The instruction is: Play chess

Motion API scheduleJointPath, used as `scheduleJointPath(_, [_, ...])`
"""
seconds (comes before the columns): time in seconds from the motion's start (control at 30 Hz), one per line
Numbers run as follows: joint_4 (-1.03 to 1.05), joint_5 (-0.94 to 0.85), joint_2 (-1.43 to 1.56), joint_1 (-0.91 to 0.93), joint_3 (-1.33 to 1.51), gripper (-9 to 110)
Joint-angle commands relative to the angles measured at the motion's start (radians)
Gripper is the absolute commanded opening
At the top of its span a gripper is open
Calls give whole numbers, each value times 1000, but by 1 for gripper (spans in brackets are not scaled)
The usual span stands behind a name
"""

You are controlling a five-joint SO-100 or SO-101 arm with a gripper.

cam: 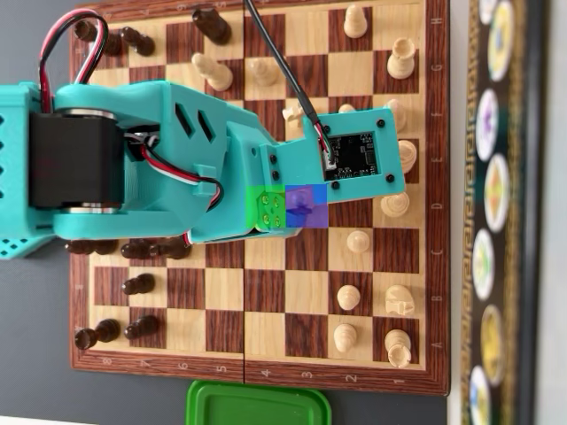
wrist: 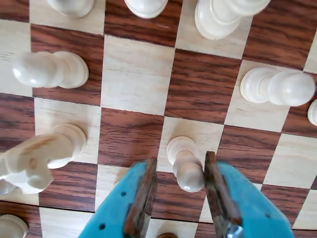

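Wrist view: the gripper (wrist: 181,196) comes in from the bottom edge, two teal fingers with brown pads, set fairly narrow with a gap between them. A white pawn (wrist: 185,166) stands in that gap, its round head between the two pads. The right pad looks just beside the head, the left pad a little apart from it; can't tell if either pad really touches. The pawn's base sits on a light square, its head leaning over the dark square below it in this view.

Around it on the chessboard (wrist: 198,84): a white knight (wrist: 37,158) at the left edge, another white pawn (wrist: 49,69) upper left, one more pawn (wrist: 277,87) at right, and bigger white pieces cut off along the top edge.

Overhead view: the teal arm (cam: 168,159) reaches from the left over the middle of the board (cam: 266,310), hiding the gripper and the pawn under it. White pieces stand on the right side, e.g. a pawn (cam: 358,241) just below the arm's camera board; dark pieces (cam: 139,284) cluster at the left. The board lies on a grey counter (cam: 35,354), with a green lid (cam: 257,405) at the bottom edge.
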Motion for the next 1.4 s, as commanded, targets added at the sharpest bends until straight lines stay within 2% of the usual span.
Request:
scheduleJointPath(0.0, [-3, -5, 8, 9, -51, 15])
scheduleJointPath(1.27, [2, -35, 3, 37, -37, 14])
scheduleJointPath(1.37, [2, -35, 3, 37, -37, 9])
